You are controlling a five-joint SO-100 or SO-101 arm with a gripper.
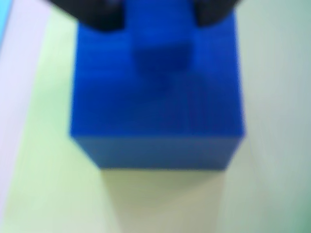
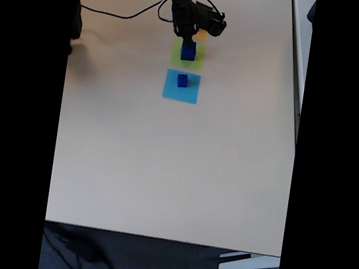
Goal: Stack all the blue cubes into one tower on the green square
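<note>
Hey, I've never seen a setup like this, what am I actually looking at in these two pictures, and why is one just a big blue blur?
This is a small robot arm on a pale table. The fixed view looks down on the whole table from above. The dark arm reaches in from the left, and its gripper sits over a blue cube standing on the green square. Just below that in the picture, a smaller blue cube rests on a light-blue square. A bit of an orange square peeks out beside the gripper.

The blurry picture comes from a camera riding on the arm's wrist, very close up. The two dark shapes at its top edge are the gripper's fingers, with a smaller blue block between them, right above the big cube. The blur hides whether that block already rests on the cube.
</note>
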